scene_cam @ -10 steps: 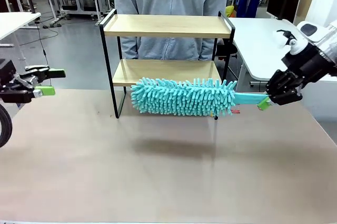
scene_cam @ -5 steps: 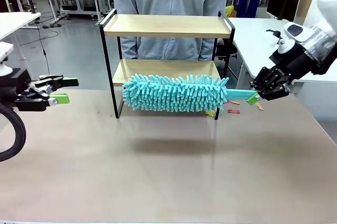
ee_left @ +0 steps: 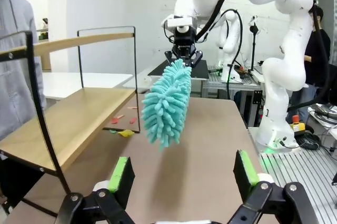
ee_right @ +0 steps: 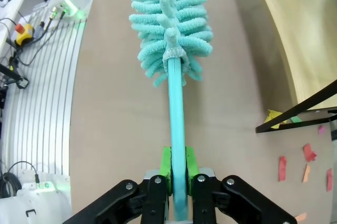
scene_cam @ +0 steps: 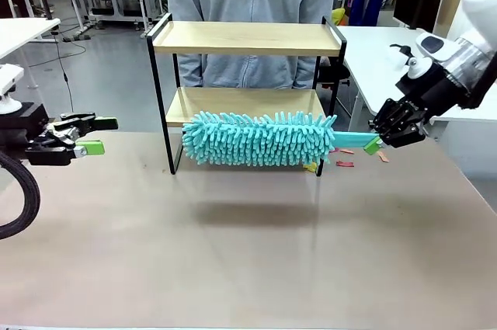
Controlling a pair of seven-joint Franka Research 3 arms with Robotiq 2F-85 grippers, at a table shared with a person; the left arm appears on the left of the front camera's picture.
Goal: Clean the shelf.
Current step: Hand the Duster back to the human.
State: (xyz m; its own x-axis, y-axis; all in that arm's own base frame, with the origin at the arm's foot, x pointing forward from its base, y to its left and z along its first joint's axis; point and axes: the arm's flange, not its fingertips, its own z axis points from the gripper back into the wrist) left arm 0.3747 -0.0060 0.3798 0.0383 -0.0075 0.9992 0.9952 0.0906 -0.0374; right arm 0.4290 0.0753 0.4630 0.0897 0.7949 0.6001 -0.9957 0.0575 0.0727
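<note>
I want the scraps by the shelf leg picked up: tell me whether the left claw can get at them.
Probably not easily: the left claw is open but far across the table, and the duster and shelf stand between it and the scraps.

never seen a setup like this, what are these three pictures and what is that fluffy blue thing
These are three cameras on one robot with two white arms at a table. The front picture looks across the table at a person standing behind a small two-tier shelf. The other two come from cameras on each arm's wrist, looking along its fingers.

The fluffy thing is a teal duster. The right tool is shut on its flat handle, holding it level in the air in front of the shelf's lower board. The left tool is open and holds nothing. A few small coloured paper scraps lie on the table by the shelf's leg.
</note>
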